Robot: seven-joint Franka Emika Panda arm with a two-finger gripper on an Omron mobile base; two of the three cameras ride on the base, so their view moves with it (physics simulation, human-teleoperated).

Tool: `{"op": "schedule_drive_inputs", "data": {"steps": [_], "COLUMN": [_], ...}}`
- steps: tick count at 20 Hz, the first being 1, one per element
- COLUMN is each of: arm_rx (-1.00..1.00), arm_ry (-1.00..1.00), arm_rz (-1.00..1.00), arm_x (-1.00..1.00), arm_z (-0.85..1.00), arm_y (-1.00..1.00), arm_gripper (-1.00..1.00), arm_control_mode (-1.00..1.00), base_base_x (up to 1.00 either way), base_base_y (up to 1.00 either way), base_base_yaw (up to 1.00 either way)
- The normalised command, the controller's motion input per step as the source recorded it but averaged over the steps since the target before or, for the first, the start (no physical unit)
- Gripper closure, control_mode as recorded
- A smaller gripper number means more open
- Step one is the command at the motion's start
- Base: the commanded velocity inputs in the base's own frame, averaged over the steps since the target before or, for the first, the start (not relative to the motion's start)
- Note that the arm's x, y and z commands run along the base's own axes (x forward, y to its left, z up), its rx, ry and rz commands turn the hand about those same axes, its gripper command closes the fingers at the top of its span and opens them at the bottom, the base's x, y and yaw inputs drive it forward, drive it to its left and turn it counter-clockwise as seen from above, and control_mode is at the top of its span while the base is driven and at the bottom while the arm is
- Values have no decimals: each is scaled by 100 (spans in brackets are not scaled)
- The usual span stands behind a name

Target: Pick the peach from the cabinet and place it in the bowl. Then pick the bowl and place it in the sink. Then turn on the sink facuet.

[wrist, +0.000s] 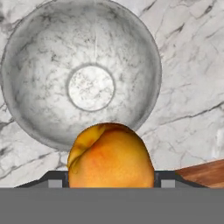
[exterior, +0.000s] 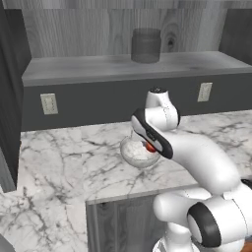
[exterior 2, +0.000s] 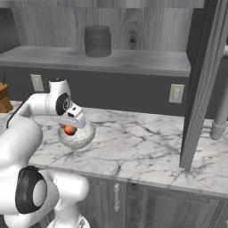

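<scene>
Held closest to the hand camera was the peach (wrist: 111, 156), a smooth, rounded orange fruit with a yellowish flank and a soft crease, clamped between the gripper (wrist: 110, 183) fingers, whose dark tips were seen pressed at either side of it. Just beyond it the bowl (wrist: 81, 72) was seen from above: round, whitish-grey, mottled like stone, with a paler flat disc at its bottom and nothing inside. The bowl was set on a white marble counter (wrist: 188, 78) veined in grey. From the base cameras the peach (exterior 2: 69, 129) was seen as a small orange-red spot held just over the bowl (exterior 2: 76, 138) rim, under the white hand. Behind, the cabinet (exterior: 123, 69) was shown as a flat grey shelf board against wood-grain backing with dark side panels, and a dark grey cylindrical jar (exterior: 146, 45) was stood on it. Two pale wall sockets (exterior: 49, 103) were set in the dark wall below. No writing could be read anywhere.
</scene>
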Motion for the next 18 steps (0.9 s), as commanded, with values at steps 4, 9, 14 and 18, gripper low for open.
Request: {"op": "schedule_drive_inputs", "data": {"steps": [4, 9, 14, 18], "arm_rx": [-3, -1, 0, 0], "arm_ry": [0, 0, 0, 0], "arm_rz": [0, 0, 0, 1], "arm_x": [33, 40, 20, 0], "arm_z": [-58, -33, -20, -6], "arm_y": [1, 0, 8, 18], "arm_gripper": [100, 100, 100, -100], "arm_control_mode": [-100, -100, -100, -100], "base_base_x": [0, 0, 0, 0], "base_base_y": [0, 0, 0, 0], "base_base_yaw": [0, 0, 0, 0]}}
